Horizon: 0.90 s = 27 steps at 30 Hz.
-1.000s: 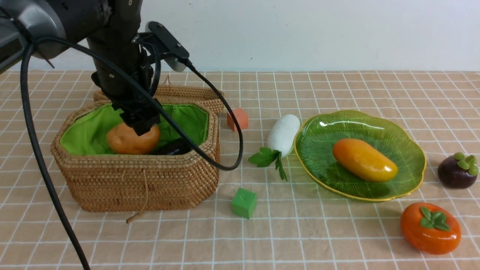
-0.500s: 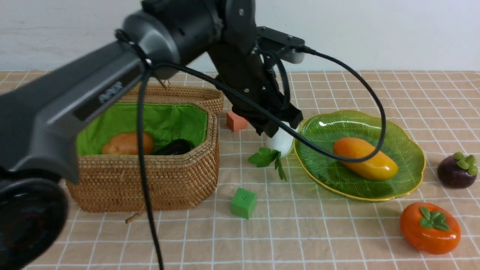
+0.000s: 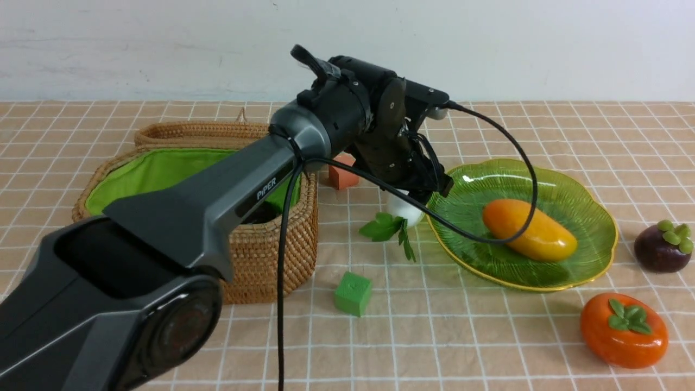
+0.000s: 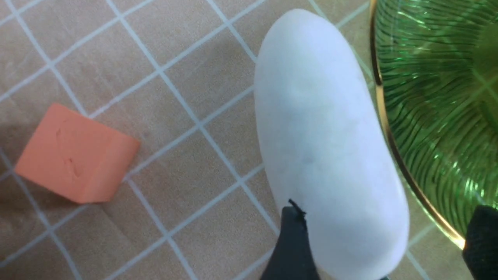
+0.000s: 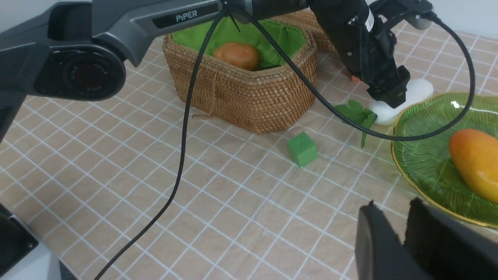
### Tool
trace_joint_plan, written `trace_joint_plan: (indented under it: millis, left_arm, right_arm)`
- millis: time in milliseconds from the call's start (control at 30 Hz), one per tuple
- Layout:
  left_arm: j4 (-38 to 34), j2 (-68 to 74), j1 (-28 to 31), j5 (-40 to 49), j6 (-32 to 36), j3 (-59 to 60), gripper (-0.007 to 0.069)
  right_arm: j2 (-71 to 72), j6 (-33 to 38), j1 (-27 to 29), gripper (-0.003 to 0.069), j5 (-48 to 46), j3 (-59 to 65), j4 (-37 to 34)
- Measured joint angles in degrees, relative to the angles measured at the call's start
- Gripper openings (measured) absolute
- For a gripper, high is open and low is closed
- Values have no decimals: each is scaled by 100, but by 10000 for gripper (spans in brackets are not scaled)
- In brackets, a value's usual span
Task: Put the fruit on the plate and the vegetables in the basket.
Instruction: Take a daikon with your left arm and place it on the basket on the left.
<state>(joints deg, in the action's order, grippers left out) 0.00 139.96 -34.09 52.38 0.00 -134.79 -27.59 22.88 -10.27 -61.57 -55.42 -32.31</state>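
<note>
Our left gripper (image 4: 379, 243), its fingers parted wide, hovers over the white radish (image 4: 327, 136) just beside the green glass plate (image 3: 521, 277), on the plate's left side in the front view. We hold nothing in it. Our right gripper (image 5: 398, 237) shows its fingers a narrow gap apart, with nothing between them.

The orange mango (image 3: 529, 230) rests on the plate. The purple mangosteen (image 3: 662, 247) sits near it, to the plate's right, and the orange persimmon (image 3: 624, 330) lies at its near right side. Well to the plate's left stands our wicker basket (image 3: 277, 266), the brown potato (image 5: 237, 55) and the dark eggplant (image 3: 262, 213), largely hidden by our arm, inside. Between plate and basket are a green cube (image 3: 353, 294), nearer us, and an orange cube (image 3: 343, 172), farther off.
</note>
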Motion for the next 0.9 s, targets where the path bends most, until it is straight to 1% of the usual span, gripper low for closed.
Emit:
trace_joint_plan:
  millis: [100, 333, 700, 900]
  left_arm:
    - [86, 37, 0, -27, 0, -4, 535]
    - [187, 85, 0, -38, 0, -4, 476]
    - [233, 307, 0, 9, 0, -4, 469]
    - [363, 313, 0, 85, 0, -4, 446]
  right_arm:
    - [0, -18, 0, 140, -6, 0, 0]
    - [0, -51, 0, 140, -73, 0, -27]
    - [0, -50, 0, 140, -151, 0, -133]
    - [0, -50, 0, 140, -261, 0, -154]
